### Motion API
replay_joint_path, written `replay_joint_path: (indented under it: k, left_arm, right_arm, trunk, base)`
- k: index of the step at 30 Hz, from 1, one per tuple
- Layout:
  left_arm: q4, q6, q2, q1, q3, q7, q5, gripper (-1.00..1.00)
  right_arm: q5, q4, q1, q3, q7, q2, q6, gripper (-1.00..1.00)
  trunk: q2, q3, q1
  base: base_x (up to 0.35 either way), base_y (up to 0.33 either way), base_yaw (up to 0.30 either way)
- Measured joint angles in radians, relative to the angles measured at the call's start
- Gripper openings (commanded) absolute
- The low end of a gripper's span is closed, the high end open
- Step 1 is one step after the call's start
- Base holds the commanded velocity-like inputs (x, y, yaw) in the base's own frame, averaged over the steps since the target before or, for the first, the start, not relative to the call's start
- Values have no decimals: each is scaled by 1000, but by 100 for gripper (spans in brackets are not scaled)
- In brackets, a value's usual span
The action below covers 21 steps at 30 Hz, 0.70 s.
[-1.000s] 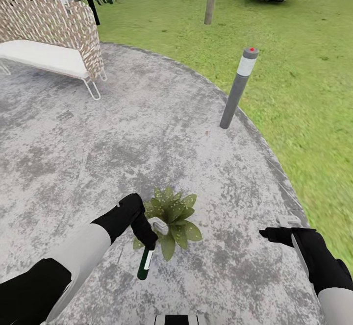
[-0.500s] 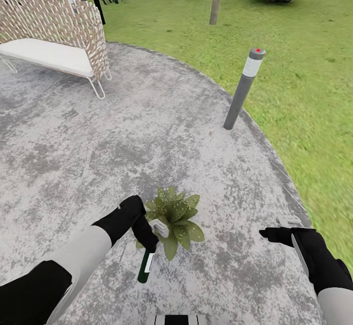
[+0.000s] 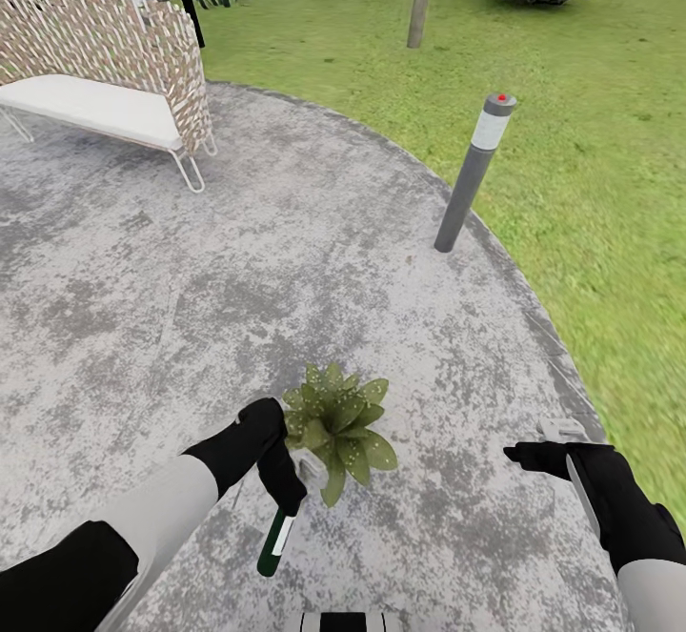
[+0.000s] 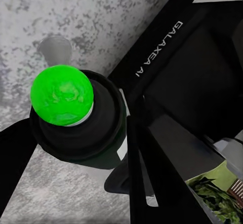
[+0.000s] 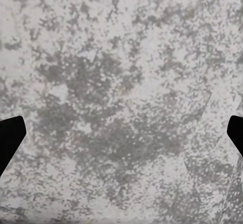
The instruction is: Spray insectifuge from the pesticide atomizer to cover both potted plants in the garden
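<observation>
Paving, grey and mottled, forms a round patio point(image 3: 286, 260) edged by lawn point(image 3: 591, 136), with a wicker bench point(image 3: 105, 79) and a bollard lamp point(image 3: 472, 174) standing well apart. Left gripper point(image 3: 291, 484) is clamped on the pesticide atomizer point(image 3: 274, 537), tilted, just beside a potted plant point(image 3: 338, 422); right gripper point(image 3: 548, 446) hovers over paving.

Left wrist camera: atomizer's green tip point(image 4: 62, 95) between dark fingers point(image 4: 162, 153).

Right wrist camera: mottled paving beneath, black fingertips point(image 5: 10, 133) spread wide, holding nothing.

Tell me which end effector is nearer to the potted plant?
Left. The left end effector, holding the pesticide atomizer, is right beside the potted plant; the right end effector is well apart.
</observation>
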Motion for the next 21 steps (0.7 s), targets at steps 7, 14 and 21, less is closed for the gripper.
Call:
replay_joint_path:
  k: [7,14,21]
  left_arm:
    - [0,0,0,0,0,0,0,-100]
    - [0,0,1,0,-4,1,0,-100]
    - [0,0,2,0,-1,0,0,-100]
  right_arm:
    - [0,0,0,0,0,-1,0,100]
    - [0,0,0,0,0,-1,0,100]
    - [0,0,0,0,0,-4,0,100]
  trunk:
    - [0,0,0]
    - [0,0,0]
    - [0,0,0]
  base:
    - [0,0,0]
    - [0,0,0]
    - [0,0,0]
